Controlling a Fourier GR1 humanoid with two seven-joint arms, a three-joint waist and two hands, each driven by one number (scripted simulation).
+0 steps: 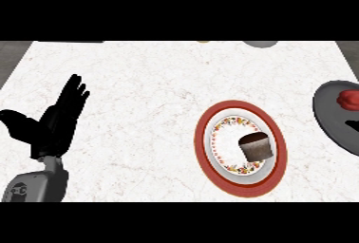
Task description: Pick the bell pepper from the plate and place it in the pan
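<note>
The red bell pepper lies in the dark grey pan at the right edge, which cuts off part of both. The red-rimmed plate with a floral inner ring sits right of centre and holds a brown cupcake-like item. My left hand rests open at the far left, fingers up, away from plate and pan. A small black part of my right hand shows at the right edge over the pan, just below the pepper and apart from it.
White marble counter spreads between my left hand and the plate. A grey rounded object and a small tan item peek in at the far edge.
</note>
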